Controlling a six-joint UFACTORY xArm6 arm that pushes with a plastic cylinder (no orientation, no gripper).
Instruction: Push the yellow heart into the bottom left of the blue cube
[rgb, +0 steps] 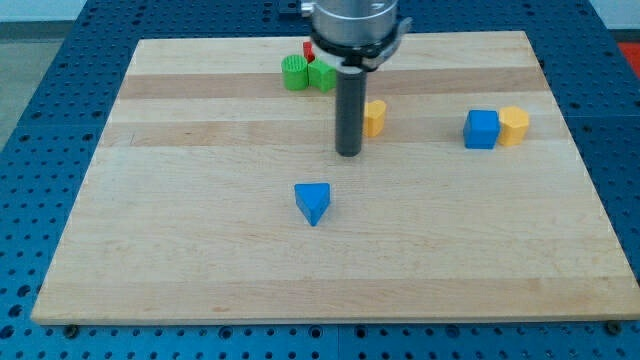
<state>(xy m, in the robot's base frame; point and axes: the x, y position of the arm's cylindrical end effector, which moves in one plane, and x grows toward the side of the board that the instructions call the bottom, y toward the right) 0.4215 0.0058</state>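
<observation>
The yellow heart (374, 117) sits on the wooden board (200, 250) right of the view's centre, partly hidden behind my rod. My tip (348, 153) is at the heart's lower left, close against it. The blue cube (481, 129) stands at the view's right, well to the right of the heart, with a yellow block (514, 126) touching its right side.
A blue triangular block (313, 202) lies below my tip near the board's middle. A green cylinder (294, 73), a green block (322, 75) and a red block (309, 50) cluster at the view's top, partly hidden by the arm.
</observation>
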